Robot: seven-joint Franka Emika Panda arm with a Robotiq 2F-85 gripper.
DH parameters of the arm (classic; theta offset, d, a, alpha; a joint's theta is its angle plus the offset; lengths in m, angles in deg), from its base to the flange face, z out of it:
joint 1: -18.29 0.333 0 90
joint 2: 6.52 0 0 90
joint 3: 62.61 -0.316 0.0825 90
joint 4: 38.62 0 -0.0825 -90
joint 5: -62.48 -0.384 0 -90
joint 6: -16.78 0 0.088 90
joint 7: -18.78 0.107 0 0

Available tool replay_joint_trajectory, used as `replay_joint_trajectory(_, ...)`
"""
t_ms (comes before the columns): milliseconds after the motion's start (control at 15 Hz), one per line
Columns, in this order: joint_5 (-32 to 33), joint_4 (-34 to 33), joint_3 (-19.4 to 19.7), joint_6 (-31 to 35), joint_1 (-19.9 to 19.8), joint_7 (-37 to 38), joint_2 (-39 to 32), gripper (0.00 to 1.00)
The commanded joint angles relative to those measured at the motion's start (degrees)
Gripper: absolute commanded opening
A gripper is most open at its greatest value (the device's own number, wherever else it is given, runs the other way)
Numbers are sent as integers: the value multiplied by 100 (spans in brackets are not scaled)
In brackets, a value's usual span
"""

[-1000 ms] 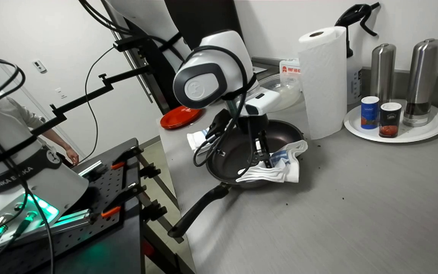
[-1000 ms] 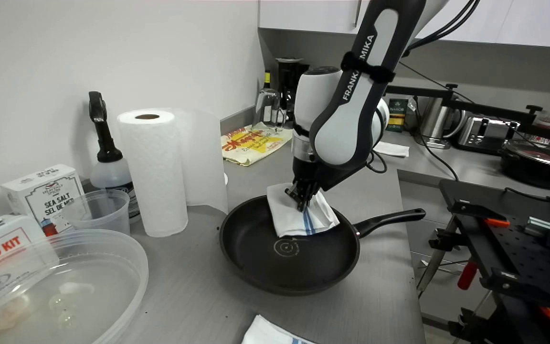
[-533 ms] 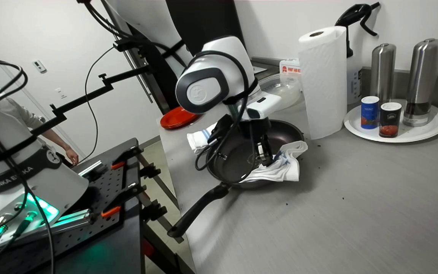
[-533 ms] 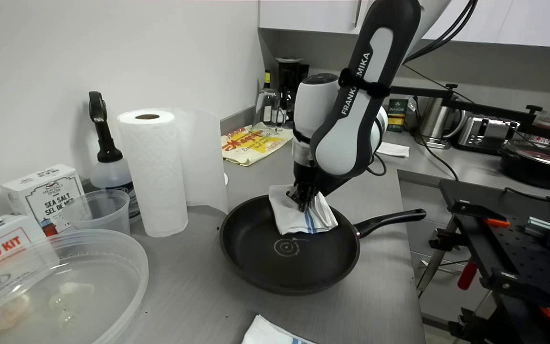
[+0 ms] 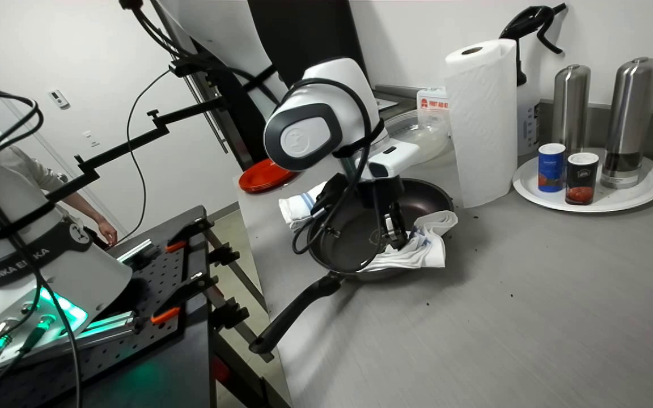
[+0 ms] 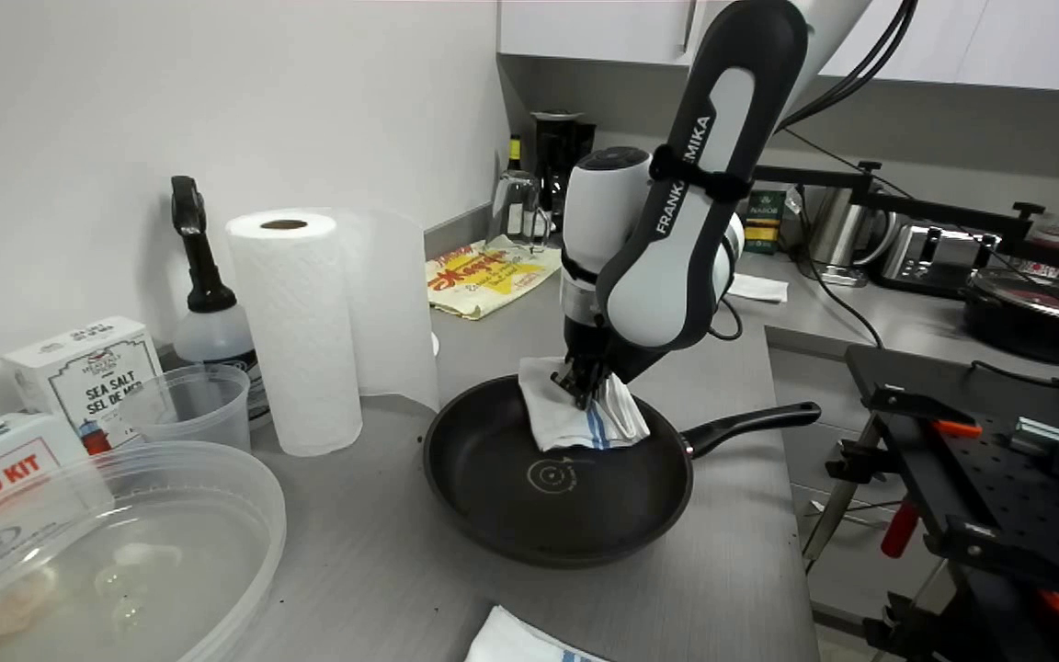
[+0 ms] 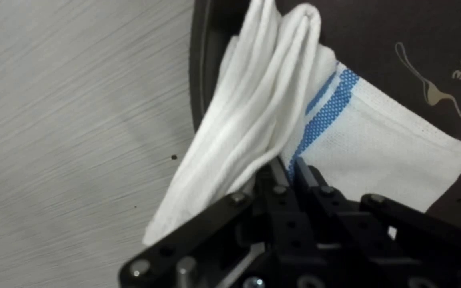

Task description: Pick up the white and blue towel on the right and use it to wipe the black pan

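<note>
The white and blue towel point(image 6: 548, 414) lies folded over the rim of the black pan point(image 6: 529, 519), partly inside it and partly hanging over the edge. The towel also shows bunched in an exterior view point(image 5: 420, 258) and in the wrist view point(image 7: 378, 148). The pan rests on the counter, its long handle point(image 6: 750, 423) reaching past the counter's edge. My gripper point(image 7: 288, 166) points down at the pan's rim side. Its fingers are closed together with striped cloth pinched between them. The fingertips are partly hidden in the cloth folds.
A smaller whitish-blue bundle point(image 5: 297, 208) lies beside the pan, near red plates point(image 5: 266, 174). A paper-towel roll point(image 6: 295, 331) stands close to the pan. A clear plastic bowl point(image 6: 244, 552) and a white plate with shakers and grinders point(image 5: 632, 201) stand on the counter.
The arm's wrist has sunk and tilted slightly. The gripper and towel have shifted only a little along the pan's rim. The towel stays in the fingers and the pan has not visibly moved.
</note>
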Motion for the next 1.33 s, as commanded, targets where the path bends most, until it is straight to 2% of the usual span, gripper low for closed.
replay_joint_trajectory(0,-80,-96,-10,-39,3,77,-137,2)
replay_joint_trajectory(333,-158,-63,-192,-137,-147,61,-129,2)
replay_joint_trajectory(533,-204,-56,-436,-287,-330,17,-112,2)
replay_joint_trajectory(867,-306,-23,-980,-543,-666,-41,-4,2)
replay_joint_trajectory(1267,-618,7,-1817,-886,-1104,-125,149,2)
